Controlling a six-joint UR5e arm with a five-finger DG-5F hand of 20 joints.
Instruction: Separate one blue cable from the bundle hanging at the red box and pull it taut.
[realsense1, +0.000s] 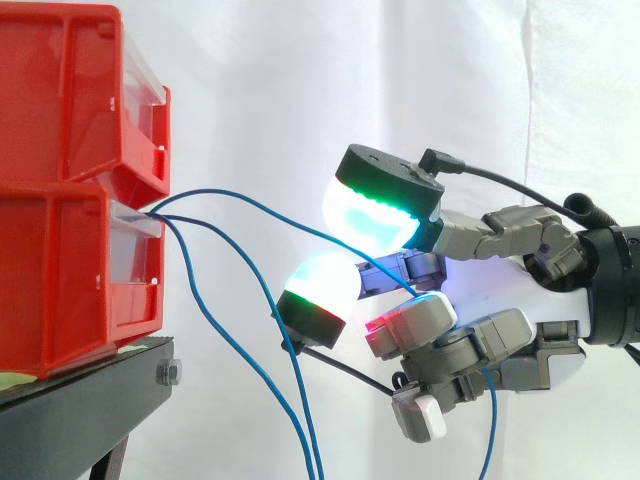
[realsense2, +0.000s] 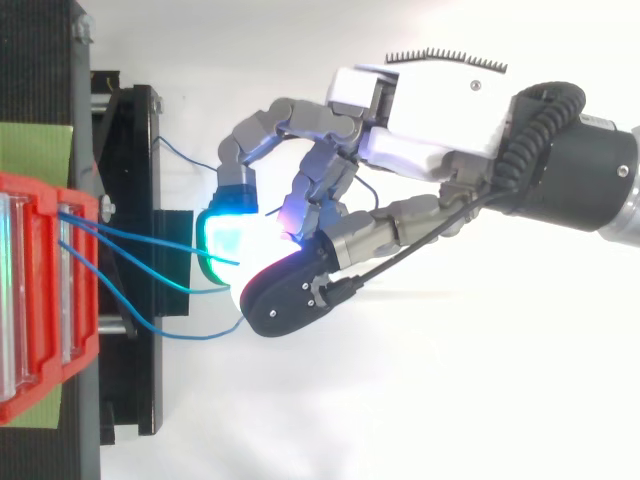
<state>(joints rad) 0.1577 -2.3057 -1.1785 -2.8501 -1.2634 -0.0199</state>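
The hand (realsense1: 540, 290) curls its fingers round one blue cable (realsense1: 250, 200). In the side view the cable runs toward 9 o'clock to the red box (realsense1: 60, 270). It looks loose, so the pull should go toward 3 o'clock.

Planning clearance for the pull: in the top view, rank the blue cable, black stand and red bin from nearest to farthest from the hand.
1. blue cable: runs right into the curled fingers of the hand.
2. black stand: just left of the fingertips, beneath the cables.
3. red bin: farthest, at the view's left edge.
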